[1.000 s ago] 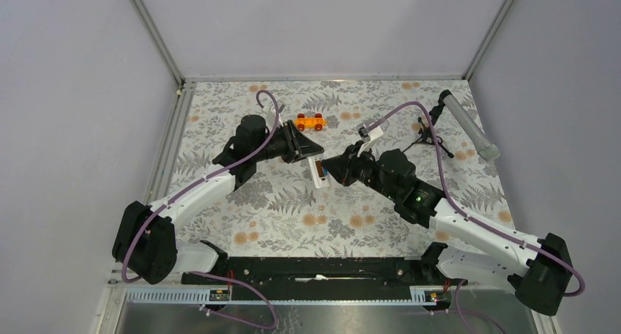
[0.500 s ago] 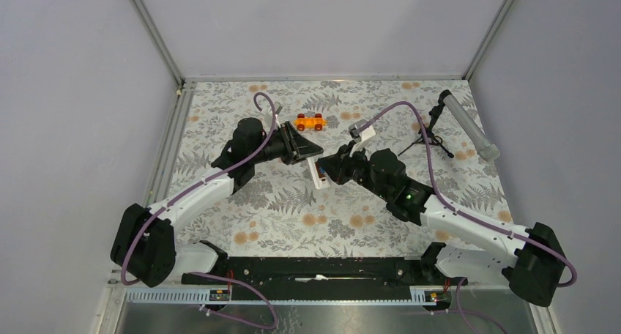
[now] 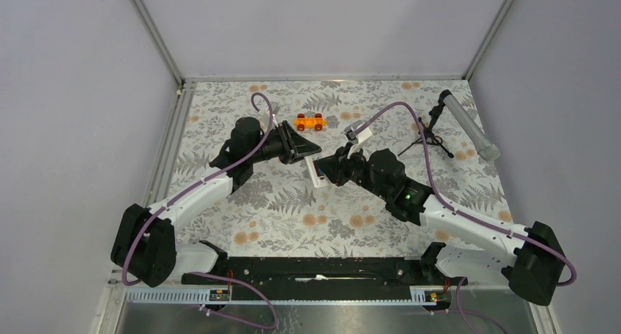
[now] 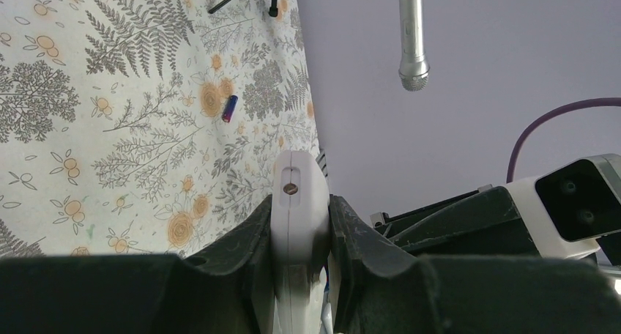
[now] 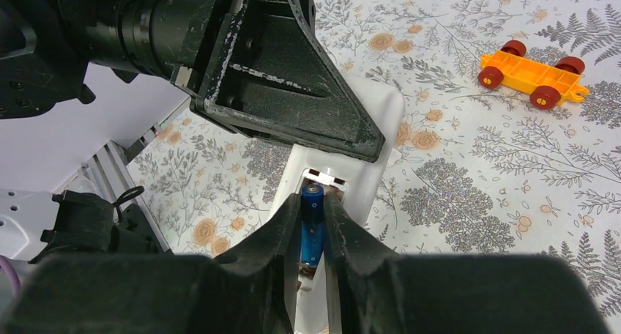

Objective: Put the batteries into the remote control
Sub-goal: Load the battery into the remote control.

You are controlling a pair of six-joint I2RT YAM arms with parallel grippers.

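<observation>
The biggest thing in shot was the table (image 3: 293, 217) with its fern-print cloth, filling the middle of the top view. Both arms reached in and met just above centre.

The left gripper (image 4: 299, 217) was clamped shut on the remote control (image 3: 318, 171). It pinched the broad faces, with the open battery bay turned toward the other arm. My guess is that's the whole point: one arm plays vice so the other can push without the remote sliding off.

The right gripper (image 5: 313, 209) was closed on a blue battery (image 5: 311, 228), held lengthwise in line with the bay. Its tip was right up near the bay's far end, in the centre of the right wrist view. I couldn't tell if it was seated or just hovering in the slot.

At the upper right of the top view stood the grey tube on a tripod (image 3: 469, 125), well apart from the action. The orange toy car (image 3: 310, 121) sat just above the left gripper in that view, not touching it.

Smallest of all was the spare battery (image 4: 229, 108). It lay alone on the cloth in the upper left of the left wrist view, waiting its turn, I reckon.
</observation>
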